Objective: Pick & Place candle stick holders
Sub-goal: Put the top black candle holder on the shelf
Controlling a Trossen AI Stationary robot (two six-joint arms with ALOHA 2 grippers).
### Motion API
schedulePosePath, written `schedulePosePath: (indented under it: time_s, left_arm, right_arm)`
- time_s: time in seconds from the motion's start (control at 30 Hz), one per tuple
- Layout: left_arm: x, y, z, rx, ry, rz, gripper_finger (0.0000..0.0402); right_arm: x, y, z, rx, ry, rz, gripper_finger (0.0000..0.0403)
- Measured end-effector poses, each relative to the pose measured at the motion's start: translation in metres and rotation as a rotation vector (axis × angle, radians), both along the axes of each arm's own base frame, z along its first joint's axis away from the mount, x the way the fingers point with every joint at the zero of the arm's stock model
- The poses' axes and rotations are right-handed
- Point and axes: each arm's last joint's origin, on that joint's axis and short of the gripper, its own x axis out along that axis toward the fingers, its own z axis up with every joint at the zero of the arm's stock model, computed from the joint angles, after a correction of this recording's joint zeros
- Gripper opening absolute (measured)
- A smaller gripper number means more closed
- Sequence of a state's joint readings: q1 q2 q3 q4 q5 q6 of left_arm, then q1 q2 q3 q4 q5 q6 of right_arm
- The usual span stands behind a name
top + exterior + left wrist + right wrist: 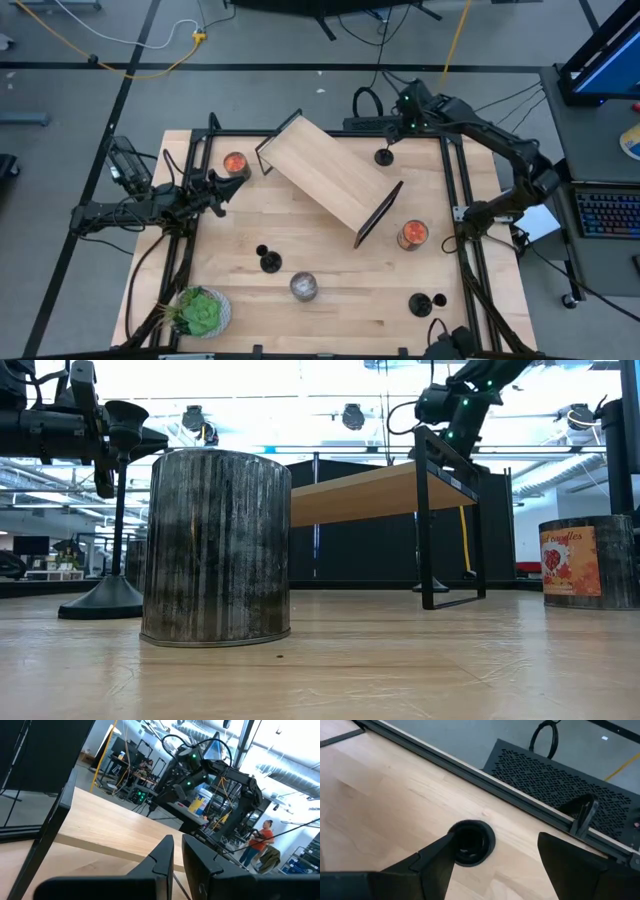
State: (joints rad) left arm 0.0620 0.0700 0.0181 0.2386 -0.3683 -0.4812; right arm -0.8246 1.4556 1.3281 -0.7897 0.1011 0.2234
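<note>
Several black candle stick holders stand on their round bases on the wooden table. One holder [384, 156] [470, 842] is at the far right, one [270, 262] [117, 510] at the near middle, and one at the near right. My right gripper [393, 140] [497, 840] hangs open above the far-right holder, slanting down. In the right wrist view the holder's top shows just beside one finger [437, 857], and the gripper touches nothing. My left gripper [220, 190] [177, 850] waits shut at the table's left side, holding nothing.
A wooden shelf on black legs [325, 175] [400, 490] stands aslant across the table's middle. Orange-red jars [235, 163] [412, 234] flank it. A silver jar [304, 287] [215, 545] and a green plant [200, 312] sit near the front. A black frame rail [485, 785] borders the far edge.
</note>
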Motion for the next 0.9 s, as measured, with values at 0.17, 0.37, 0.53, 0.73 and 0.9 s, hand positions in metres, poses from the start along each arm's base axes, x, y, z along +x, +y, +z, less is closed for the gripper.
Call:
schedulePosePath:
  time_s: [0.17, 0.37, 0.53, 0.73, 0.9]
  left_arm:
    - [0.000, 0.000, 0.000, 0.000, 0.000, 0.000, 0.0042]
    - [0.000, 0.000, 0.000, 0.000, 0.000, 0.000, 0.0042]
    - [0.000, 0.000, 0.000, 0.002, 0.001, 0.001, 0.0042]
    - [0.000, 0.000, 0.000, 0.013, 0.005, 0.003, 0.0042]
    - [0.000, 0.000, 0.000, 0.038, 0.017, 0.008, 0.0042]
  right_arm:
    - [0.004, -0.005, -0.009, 0.023, 0.023, -0.001, 0.0274]
    - [0.005, -0.008, -0.013, 0.032, 0.031, -0.008, 0.0274]
    - [0.004, -0.007, -0.014, 0.045, 0.042, -0.008, 0.0268]
    - [0.002, -0.005, -0.015, 0.069, 0.062, -0.007, 0.0218]
    - [0.002, -0.004, -0.018, 0.072, 0.063, -0.006, 0.0164]
